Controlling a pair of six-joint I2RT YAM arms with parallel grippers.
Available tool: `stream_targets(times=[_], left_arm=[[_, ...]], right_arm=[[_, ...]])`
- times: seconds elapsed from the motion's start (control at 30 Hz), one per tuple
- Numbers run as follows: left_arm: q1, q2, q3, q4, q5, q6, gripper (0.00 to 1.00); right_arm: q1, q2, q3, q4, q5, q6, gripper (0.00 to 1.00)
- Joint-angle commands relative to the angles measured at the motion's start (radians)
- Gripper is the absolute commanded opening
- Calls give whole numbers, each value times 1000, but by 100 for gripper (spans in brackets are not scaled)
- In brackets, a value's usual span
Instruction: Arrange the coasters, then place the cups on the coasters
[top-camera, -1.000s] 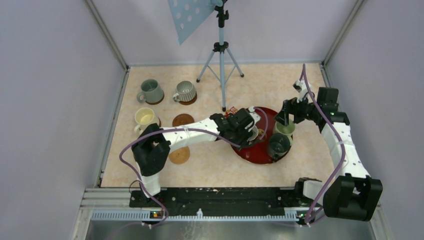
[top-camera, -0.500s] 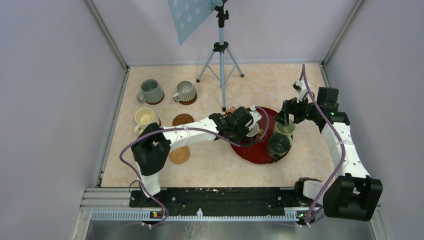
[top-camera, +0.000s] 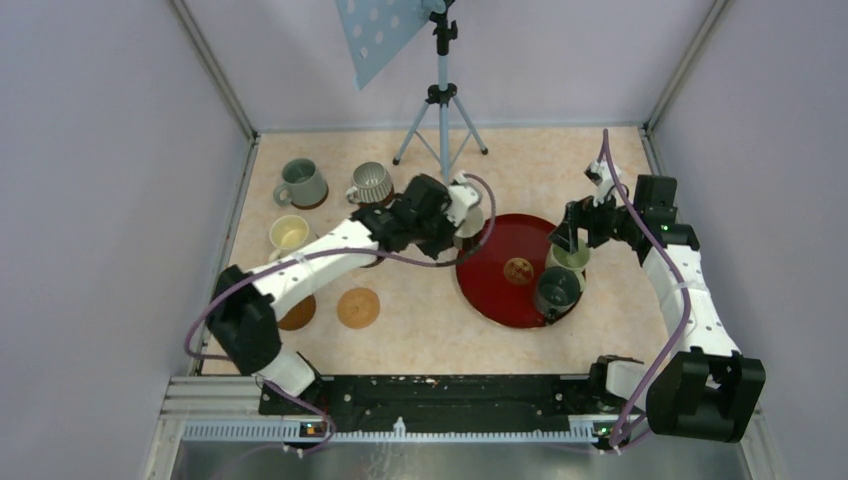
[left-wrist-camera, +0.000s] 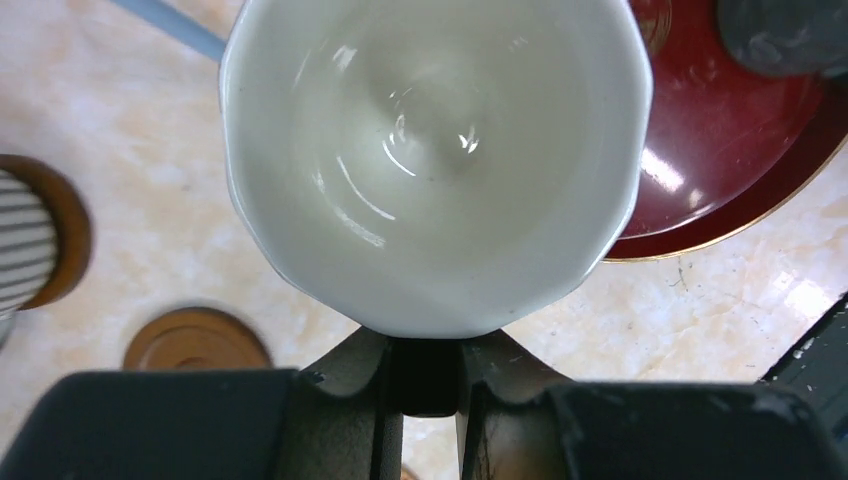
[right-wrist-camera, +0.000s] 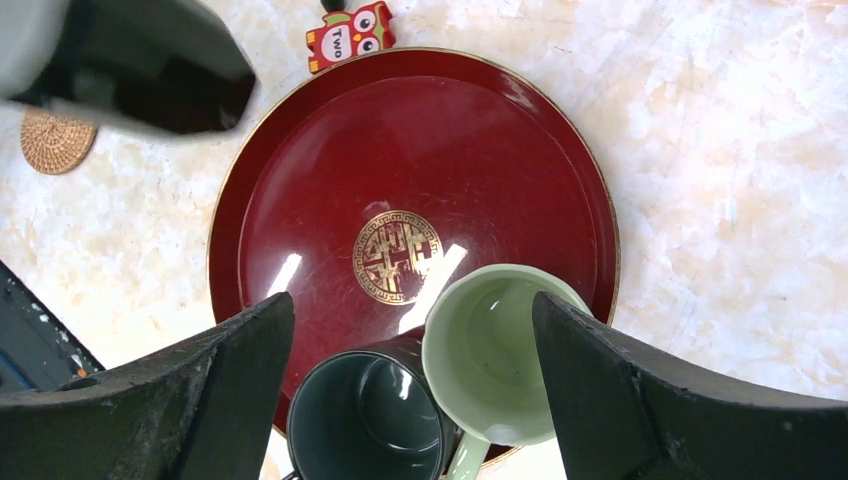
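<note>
My left gripper (top-camera: 458, 212) is shut on the handle of a white cup (left-wrist-camera: 430, 150) and holds it above the table, just left of the red tray (top-camera: 500, 290). The handle is pinched between the fingers (left-wrist-camera: 345, 385). A pale green cup (right-wrist-camera: 495, 355) and a dark teal cup (right-wrist-camera: 365, 420) stand touching on the tray's near right part. My right gripper (right-wrist-camera: 412, 300) hangs open above these two. Grey-green (top-camera: 300, 183), ribbed grey (top-camera: 372, 182) and cream (top-camera: 290, 233) cups sit on coasters at the back left. Bare coasters lie at the front left (top-camera: 358, 307) and under the white cup's left (left-wrist-camera: 195, 340).
A tripod (top-camera: 442, 110) stands at the back centre, close behind the left gripper. A small red owl block (right-wrist-camera: 350, 30) lies by the tray's far rim. A woven round mat (right-wrist-camera: 55, 140) lies left of the tray. Walls close the table in on three sides.
The left gripper shut on the white cup's handle on the tray, then lifted it and carried it back and left off the tray. The right arm stayed still.
</note>
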Motion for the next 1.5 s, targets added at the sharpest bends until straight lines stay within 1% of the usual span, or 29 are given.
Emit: stream_targets(times=[0.0, 0.27, 0.43, 0.5, 0.6, 0.77, 0.93, 1.03, 1.23, 1.47], left_arm=[[150, -205, -33, 89, 150, 72, 0], [403, -362, -109, 47, 313, 139, 0], [570, -399, -177, 22, 379, 235, 0], [631, -402, -208, 12, 443, 288, 0], [686, -404, -252, 20, 495, 357, 0], [739, -395, -326, 87, 489, 404, 0], [761, -338, -359, 100, 484, 435, 0], [772, -319, -368, 97, 484, 438, 0], [778, -303, -377, 118, 424, 438, 0], [778, -280, -368, 98, 414, 426, 0]], right_arm=[[-5, 8, -2, 11, -22, -24, 87], [-5, 25, -3, 12, -20, -31, 87], [-5, 32, -3, 10, -25, -35, 87], [-5, 36, -2, 10, -27, -35, 87], [-5, 40, -1, 8, -28, -36, 87], [-5, 47, -2, 3, -29, -39, 87], [-5, 50, -2, 2, -30, -42, 87], [-5, 51, -1, 2, -31, -42, 87], [-4, 56, -1, 2, -32, -42, 87], [-5, 62, 0, 1, -29, -42, 87]])
